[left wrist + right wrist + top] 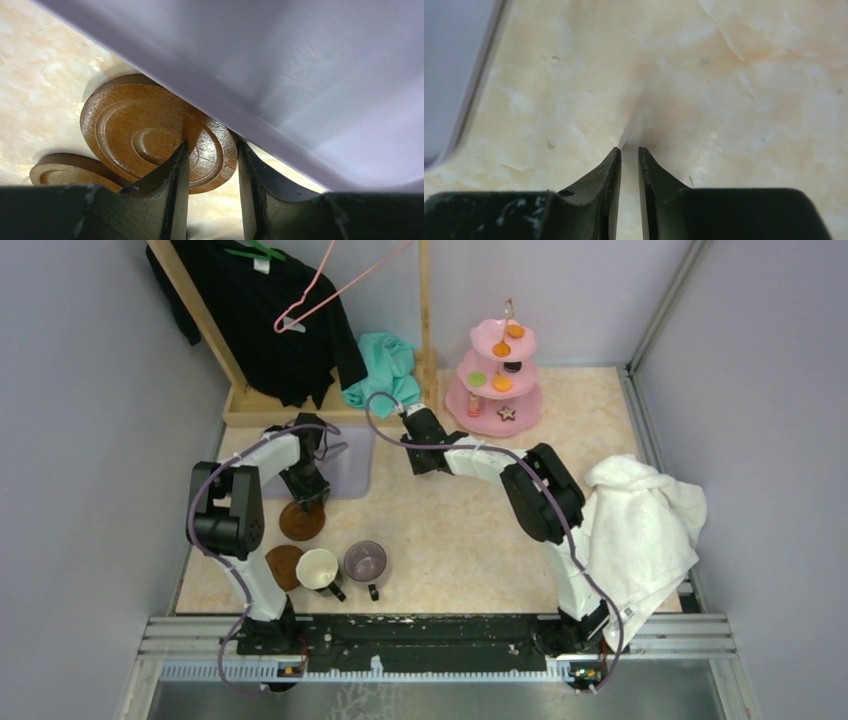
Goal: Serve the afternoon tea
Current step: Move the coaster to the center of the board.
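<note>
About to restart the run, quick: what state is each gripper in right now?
Left gripper: jaws closed on the rim of a brown round coaster.
Right gripper: jaws shut, holding nothing.

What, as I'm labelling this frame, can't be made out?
- Top view: sweets on the pink stand, too small to identify.
- Top view: near coaster, partly hidden by the cream mug.
- Left wrist view: whether the left gripper grips the far coaster; its own fingers cover the contact.

left gripper (303, 505) at brown coaster (299, 525) rim, cream mug (316, 566) beside purple mug (366, 560)
</note>
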Robot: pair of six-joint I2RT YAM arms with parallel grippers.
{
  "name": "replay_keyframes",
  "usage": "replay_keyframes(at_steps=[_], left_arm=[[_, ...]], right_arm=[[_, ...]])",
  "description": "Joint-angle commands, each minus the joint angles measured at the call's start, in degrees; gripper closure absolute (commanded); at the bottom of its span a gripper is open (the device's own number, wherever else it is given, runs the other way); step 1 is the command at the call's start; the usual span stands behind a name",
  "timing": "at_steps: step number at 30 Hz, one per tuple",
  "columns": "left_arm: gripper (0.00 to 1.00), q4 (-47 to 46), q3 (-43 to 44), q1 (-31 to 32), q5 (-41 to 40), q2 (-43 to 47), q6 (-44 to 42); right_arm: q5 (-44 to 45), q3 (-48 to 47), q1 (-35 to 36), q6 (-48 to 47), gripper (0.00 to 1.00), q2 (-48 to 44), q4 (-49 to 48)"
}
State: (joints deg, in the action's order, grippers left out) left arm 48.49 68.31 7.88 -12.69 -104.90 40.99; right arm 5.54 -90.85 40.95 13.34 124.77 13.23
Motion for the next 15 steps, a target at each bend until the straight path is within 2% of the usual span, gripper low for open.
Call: replay_keyframes(at_steps=[1,7,15], left_arm=[[1.0,-20.0,1.7,3.8,8.1,-3.8,-0.9],[1.0,-22.6,3.1,8.2,9.0,-4.0,-3.5],[1.0,-23.0,6.6,14.9,8.1,-4.9,-5.4]], right_arm=[[3.6,5.7,-1.2,1.5,0.8,-9.2,-4.0],[5.4,13.4,-2.7,3.0,0.8,-16.3,-6.5],[7.6,19.2,-3.8,3.5,0.8,-24.7,-6.7]])
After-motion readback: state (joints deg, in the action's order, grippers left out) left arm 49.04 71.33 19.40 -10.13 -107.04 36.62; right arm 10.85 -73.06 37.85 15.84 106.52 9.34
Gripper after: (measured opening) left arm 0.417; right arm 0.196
